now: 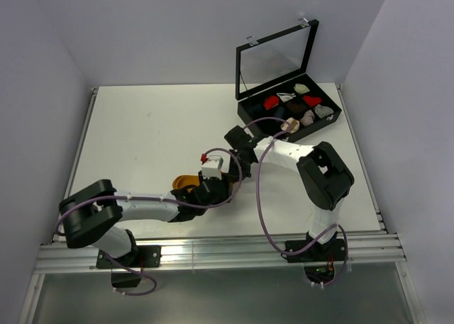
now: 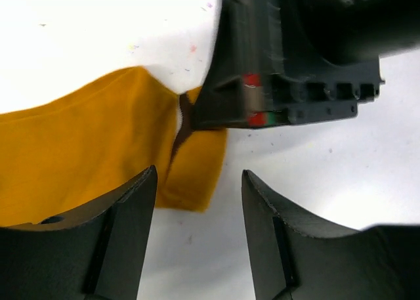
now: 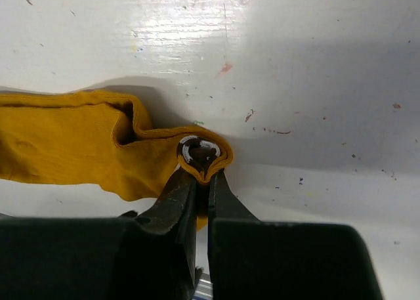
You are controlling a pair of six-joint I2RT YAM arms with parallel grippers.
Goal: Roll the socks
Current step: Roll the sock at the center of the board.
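Closest to the lens in your right wrist view, the two dark fingers of the right hand (image 3: 205, 174) are pressed together on the turned-in end of the mustard-orange fabric sock (image 3: 65, 142). A small curl of yellow cloth with a dark and white ring inside it sits right at the fingertips. From that pinched end the sock's long axis runs off to the left of this view, lying flat on the speckled white tabletop (image 3: 315, 83) with one loose fold just beside the curl. Any rolling would therefore have to travel leftward along that length. In the left wrist view the left hand (image 2: 199, 175) has its fingers apart and holds nothing. The sock lies to the left of that hand, with one corner reaching into the gap between the fingers, and the right hand's dark body sits just beyond them. From above, the sock shows only as a small orange patch beside the left hand, with both hands crowded close over it. You probably want the left hand to pin the flat stretch while the right turns the curl. I cannot pick out a brown striped sock with any certainty here.
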